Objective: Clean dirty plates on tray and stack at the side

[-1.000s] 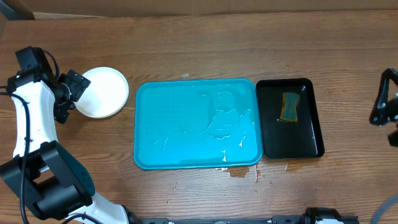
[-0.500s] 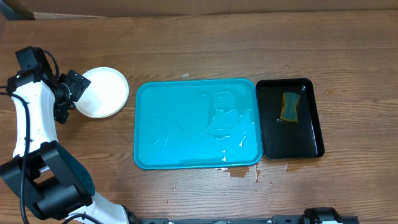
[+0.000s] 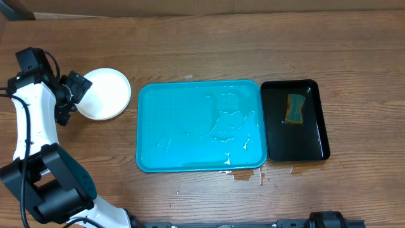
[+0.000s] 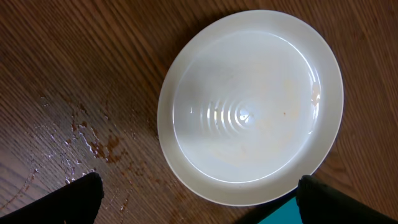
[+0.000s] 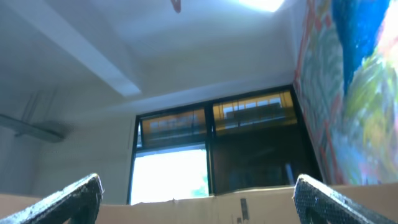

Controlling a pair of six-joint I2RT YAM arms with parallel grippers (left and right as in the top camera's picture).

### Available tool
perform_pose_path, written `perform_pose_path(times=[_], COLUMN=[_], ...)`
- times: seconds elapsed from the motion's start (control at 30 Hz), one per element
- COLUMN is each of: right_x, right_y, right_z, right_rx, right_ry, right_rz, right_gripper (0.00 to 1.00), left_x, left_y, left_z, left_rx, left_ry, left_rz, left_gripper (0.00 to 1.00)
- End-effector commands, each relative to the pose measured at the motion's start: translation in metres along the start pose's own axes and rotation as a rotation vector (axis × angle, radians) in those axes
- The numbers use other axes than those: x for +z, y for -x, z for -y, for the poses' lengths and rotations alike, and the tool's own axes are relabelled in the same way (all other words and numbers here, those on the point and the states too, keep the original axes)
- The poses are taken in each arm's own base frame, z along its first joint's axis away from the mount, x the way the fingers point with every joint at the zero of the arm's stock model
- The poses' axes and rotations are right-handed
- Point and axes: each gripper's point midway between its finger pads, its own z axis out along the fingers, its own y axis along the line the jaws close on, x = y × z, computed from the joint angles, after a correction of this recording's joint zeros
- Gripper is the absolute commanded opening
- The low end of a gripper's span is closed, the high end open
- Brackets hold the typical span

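A: Where are the plates?

B: The plates sit on the bare wood at the far left of the table, just left of the blue tray and apart from it. The top one is white, flat, open side up. The left wrist view shows a second rim under it; I cannot tell how many are stacked.

A: Which way does the tray run?

B: Its long axis goes left to right, square to the table edge. Water is pooled mostly on its right half. The black tray lies just beside its right end, long axis near to far, with a sponge in its far part.

A: And the grippers?

B: The left gripper is at the plates' left rim, jaws spread wide, gripping nothing. The right gripper shows only in its own wrist view, pointing up at a ceiling and window, jaws wide and empty.
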Motion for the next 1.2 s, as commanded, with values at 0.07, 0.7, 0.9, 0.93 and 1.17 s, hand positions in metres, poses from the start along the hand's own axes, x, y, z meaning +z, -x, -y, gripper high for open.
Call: perform_pose_path(times=[0.07,0.7,0.9,0.93,1.17], right_x=[-0.031,-0.134,-0.156,-0.159,-0.189], right_y=[-0.018,-0.159,-0.208,-0.217,-0.294], right_z=[0.010,0.039,0.050,0.052,0.071], right_rx=[-0.017,-0.006,0.002,0.004,0.025], right_ry=[-0.038,-0.083,-0.103,-0.104,-0.151], right_rz=[0.042,-0.108,-0.180,-0.197,-0.364], right_gripper=[1.00,1.00,1.00,1.00,1.00], left_x=[-0.006,-0.006,-0.006,-0.006,-0.006], left_y=[0.000,0.000,0.000,0.000,0.000], left_z=[0.001,0.001,0.001,0.001,0.001], left_rx=[0.000,0.000,0.000,0.000,0.000], left_ry=[-0.008,-0.008,-0.008,-0.008,-0.008], left_rz=[0.011,0.011,0.011,0.011,0.011], left_gripper=[1.00,1.00,1.00,1.00,1.00])
